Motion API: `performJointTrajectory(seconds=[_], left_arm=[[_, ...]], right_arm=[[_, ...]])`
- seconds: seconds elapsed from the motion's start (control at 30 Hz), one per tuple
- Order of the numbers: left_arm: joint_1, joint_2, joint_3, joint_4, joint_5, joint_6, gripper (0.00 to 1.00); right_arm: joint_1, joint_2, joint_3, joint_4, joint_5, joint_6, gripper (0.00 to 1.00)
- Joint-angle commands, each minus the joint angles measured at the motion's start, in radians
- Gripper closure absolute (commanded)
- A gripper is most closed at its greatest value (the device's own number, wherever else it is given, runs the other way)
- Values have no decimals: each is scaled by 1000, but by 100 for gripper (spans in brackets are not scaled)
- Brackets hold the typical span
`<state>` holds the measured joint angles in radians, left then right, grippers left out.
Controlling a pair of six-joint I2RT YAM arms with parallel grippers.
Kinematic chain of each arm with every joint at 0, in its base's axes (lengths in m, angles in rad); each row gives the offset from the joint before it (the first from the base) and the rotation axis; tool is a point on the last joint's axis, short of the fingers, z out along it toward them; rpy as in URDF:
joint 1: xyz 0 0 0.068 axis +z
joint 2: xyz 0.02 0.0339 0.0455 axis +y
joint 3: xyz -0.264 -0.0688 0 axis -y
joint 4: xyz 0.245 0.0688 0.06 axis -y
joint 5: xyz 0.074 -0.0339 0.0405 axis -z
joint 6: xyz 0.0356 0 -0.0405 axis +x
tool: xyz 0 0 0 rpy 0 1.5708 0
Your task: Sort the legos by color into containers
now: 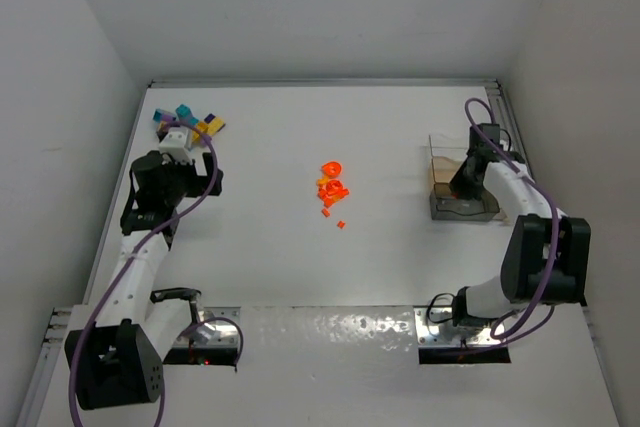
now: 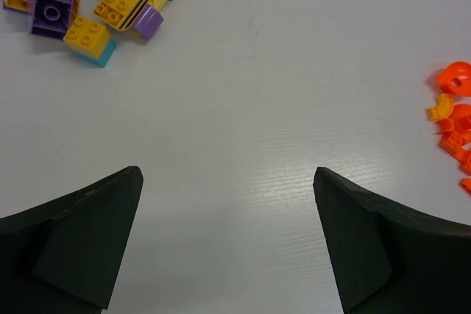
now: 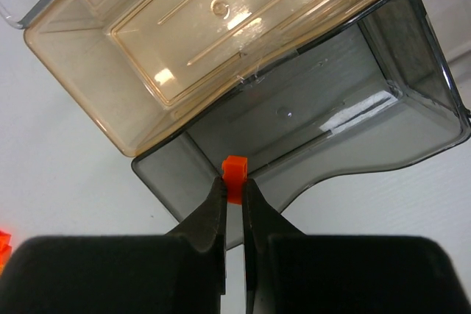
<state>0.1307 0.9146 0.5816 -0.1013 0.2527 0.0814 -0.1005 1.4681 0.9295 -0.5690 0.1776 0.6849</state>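
- The orange brick (image 3: 234,170) is pinched at the very tips of the right gripper (image 3: 233,185). The fingers are closed on its lower part and its top pokes out beyond them.
- The brick hangs over the open inside of the grey bin (image 3: 412,56). The open inside of the bin lies straight ahead of the fingertips, so the drop needs no reach forward first.
- The amber bin (image 3: 88,71) sits against the far side of the grey one, long sides touching. Both look bare inside.
- The rest of the orange pile (image 1: 332,187) lies mid-table, between the two arms and well apart from the bins.
- A mixed pile (image 2: 96,5) of yellow, purple and teal bricks sits in the far left corner of the table (image 1: 400,137), closest to the left arm.
- The left gripper (image 2: 227,174) is spread wide over bare table and holds nothing.
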Motion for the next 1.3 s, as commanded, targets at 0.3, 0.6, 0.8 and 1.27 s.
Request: performJointTrajectory(seconds=[0.3,0.6,0.8,1.27], left_arm=[[-2,-28,-5,31,-30,12,0],[-2,-33,-2,32,-35,21,0],[-3,-25,-8,66,19,86,6],[-6,-51,-2,-15,-89,209,8]], right_arm=[[4,20,48,34,17,-77,56],[135,-34,176,-10,-1,-359,64],[616,111,248,17,-75,-546,44],[814,405,316,78,-174,-591,37]])
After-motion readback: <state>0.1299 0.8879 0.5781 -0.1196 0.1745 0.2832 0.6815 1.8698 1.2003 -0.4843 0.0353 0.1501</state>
